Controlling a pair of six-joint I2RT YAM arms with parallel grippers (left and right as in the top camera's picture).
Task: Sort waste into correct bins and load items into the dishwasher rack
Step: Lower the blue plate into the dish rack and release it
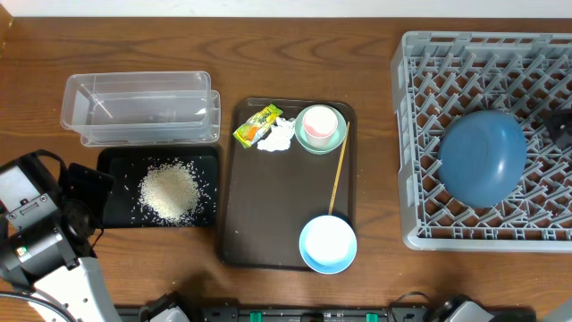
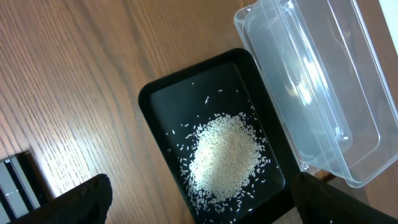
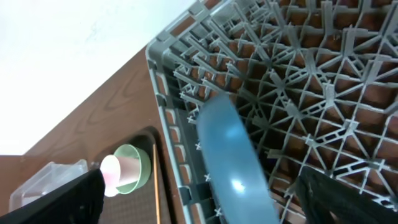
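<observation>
wooden table point(image 1: 304, 54): brown tray point(image 1: 277, 206) seemingly touches black tray point(image 1: 121, 161).

Rack point(image 1: 420, 134) at right edge of worktop point(image 1: 268, 54); large bowl point(image 1: 483, 156) in it. Serving tray point(image 1: 277, 206) at centre. On it: wrapper point(image 1: 257, 123) touching tissue point(image 1: 279, 136), far-left corner; cup point(image 1: 319, 122) in a bowl point(image 1: 313, 146), far-right; small bowl point(image 1: 328, 243), near-right; stick point(image 1: 339, 174) between. Tub point(image 1: 138, 107) far-left; shallow tray point(image 1: 112, 161) before it, rice heap point(image 1: 168, 192) inside.
</observation>
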